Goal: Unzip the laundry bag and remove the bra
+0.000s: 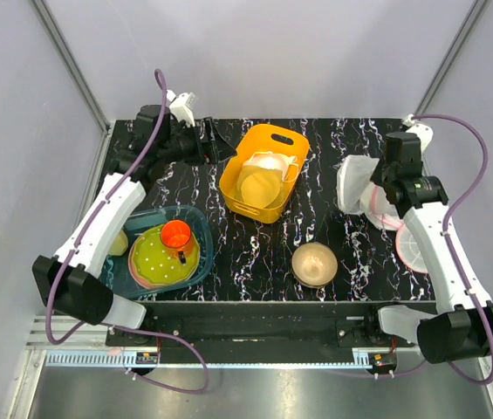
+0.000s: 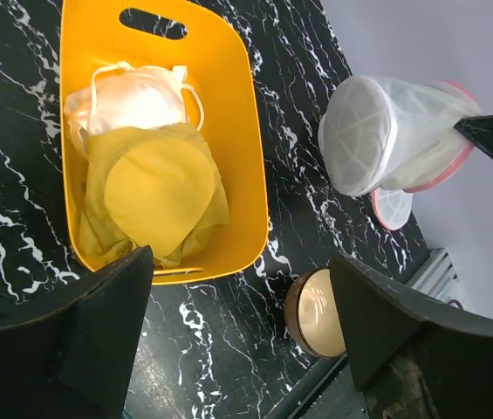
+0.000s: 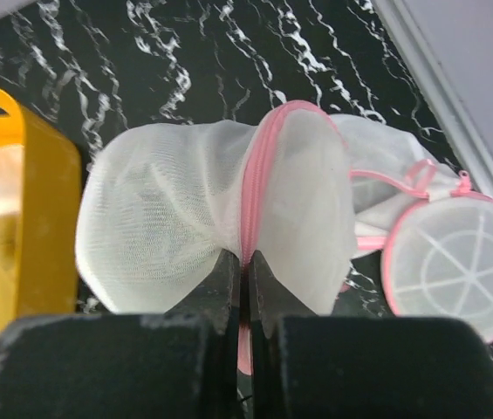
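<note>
Grippers, count two. The right gripper [image 3: 244,258] is clamped tight on the pink zip trim [image 3: 255,166] of one laundry bag [image 3: 159,227], with the trim pinched between its two fingers. The left gripper [image 2: 239,269] is spread wide, nothing is held between its fingers, and it is positioned at the far left of the table [image 1: 255,253], just left of the yellow basket [image 2: 246,131].

Laundry bags, count two. One is white mesh and drum-shaped, and is found at the right side of the table, right of the basket, at the right gripper's tip. The zip appears closed along the stretch in view. Whether the bag rests on the table or is lifted cannot be told. Its contents cannot be made out through the mesh.

Yellow basket, count one. Two garments are held in it: a white garment [image 2: 133,96] with thin straps, partly covered by a yellow garment [image 2: 154,188].

Tan bowl [image 1: 314,264], count one, set near the front edge.

Pink-rimmed disc [image 3: 460,262], count one. It lies beside the bag and is partly covered by the right arm in the top view.

Blue tray [image 1: 195,218], count one, at front left. One yellow-green perforated dish [image 1: 154,257] and one orange cup [image 1: 176,234] are held in it. Its left side is hidden by the left arm.
</note>
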Action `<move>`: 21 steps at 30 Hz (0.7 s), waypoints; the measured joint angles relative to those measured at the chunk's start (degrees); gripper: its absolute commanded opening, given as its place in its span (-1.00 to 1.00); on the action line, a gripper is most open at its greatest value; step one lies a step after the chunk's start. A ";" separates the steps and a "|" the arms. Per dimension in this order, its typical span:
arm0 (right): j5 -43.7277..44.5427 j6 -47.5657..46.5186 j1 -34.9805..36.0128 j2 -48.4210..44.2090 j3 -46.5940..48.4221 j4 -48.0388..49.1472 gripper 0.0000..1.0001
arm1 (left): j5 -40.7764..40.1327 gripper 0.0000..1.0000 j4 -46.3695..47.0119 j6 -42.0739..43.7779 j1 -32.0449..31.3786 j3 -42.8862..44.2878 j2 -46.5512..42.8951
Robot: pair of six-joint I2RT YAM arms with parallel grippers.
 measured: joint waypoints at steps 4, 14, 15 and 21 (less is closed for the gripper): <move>9.46 -2.29 7.63 3.39 0.00 -1.01 -0.47 | -1.27 0.72 -0.42 1.11 -0.17 0.00 -1.22; 12.63 -0.07 25.11 26.95 6.86 -3.76 0.84 | -2.97 0.76 -2.05 2.05 -0.31 -1.64 0.66; 11.06 0.15 24.04 25.03 5.49 -3.45 0.84 | -3.26 0.76 -2.05 2.19 -0.35 -1.64 0.68; -0.11 3.13 11.08 7.28 0.20 2.05 0.92 | -6.43 0.76 -3.21 3.52 -3.72 -1.18 2.10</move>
